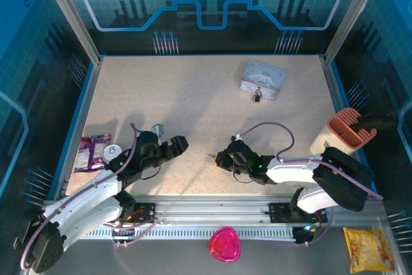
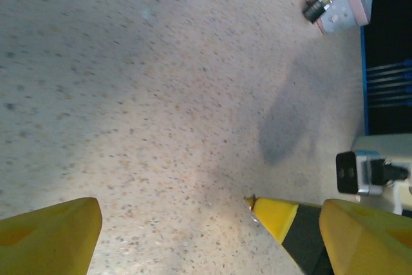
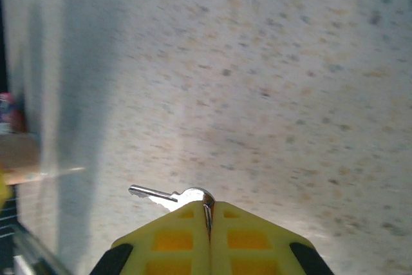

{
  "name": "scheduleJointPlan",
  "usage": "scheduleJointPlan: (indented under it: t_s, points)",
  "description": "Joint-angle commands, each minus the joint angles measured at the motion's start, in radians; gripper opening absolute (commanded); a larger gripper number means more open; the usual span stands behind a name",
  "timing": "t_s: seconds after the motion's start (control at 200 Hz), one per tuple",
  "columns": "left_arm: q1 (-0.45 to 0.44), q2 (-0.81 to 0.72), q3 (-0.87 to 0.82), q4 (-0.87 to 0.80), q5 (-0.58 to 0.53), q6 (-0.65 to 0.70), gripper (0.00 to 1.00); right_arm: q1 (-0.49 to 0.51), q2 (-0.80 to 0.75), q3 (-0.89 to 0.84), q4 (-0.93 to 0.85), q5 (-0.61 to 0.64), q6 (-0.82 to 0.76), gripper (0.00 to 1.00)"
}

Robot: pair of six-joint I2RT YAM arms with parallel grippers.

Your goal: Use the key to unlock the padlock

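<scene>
**Speckled tabletop: key pinched by its head, padlock well away at the tin**

Speckled beige table (image 1: 193,94) is seen enclosed by blue walls. The key (image 3: 164,195) is pinched by its head between the closed fingers of the right gripper (image 3: 209,207), low over the near middle of the table, with its shaft sticking out sideways. The left gripper (image 1: 174,146) is held near it, jaws spread wide with nothing between them. The padlock (image 1: 257,95) is found well apart, at the far right, against the front face of the pale blue tin (image 1: 262,80). Its shackle appears to be hooked to the tin's clasp.

Several risks are judged from here. Only a small area of the key is gripped, so it could be twisted or dropped when pressed against the keyway. The padlock is steadied by nothing. It could be pushed aside, or the tin shoved along, if insertion is tried one-handed. Which way the keyway faces cannot be told, so misalignment is likely unless the body is gripped first.
</scene>
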Motion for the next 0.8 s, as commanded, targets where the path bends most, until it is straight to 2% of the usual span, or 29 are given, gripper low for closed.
scheduleJointPlan:
  t_s: [0.0,0.195,0.59,0.795]
  points:
    - [-0.061,0.056,0.043,0.126,0.016,-0.025,0.86,0.023,-0.058,-0.008,0.108,0.051,0.092,0.0]
    - [-0.147,0.166,0.099,0.21,-0.001,-0.017,0.76,0.061,-0.138,-0.031,0.163,0.118,0.126,0.0]
    - [-0.199,0.253,0.175,0.266,0.011,0.003,0.47,0.101,-0.224,-0.068,0.192,0.147,0.123,0.0]
    - [-0.24,0.276,0.198,0.267,-0.013,0.009,0.37,0.106,-0.254,-0.084,0.202,0.158,0.117,0.0]
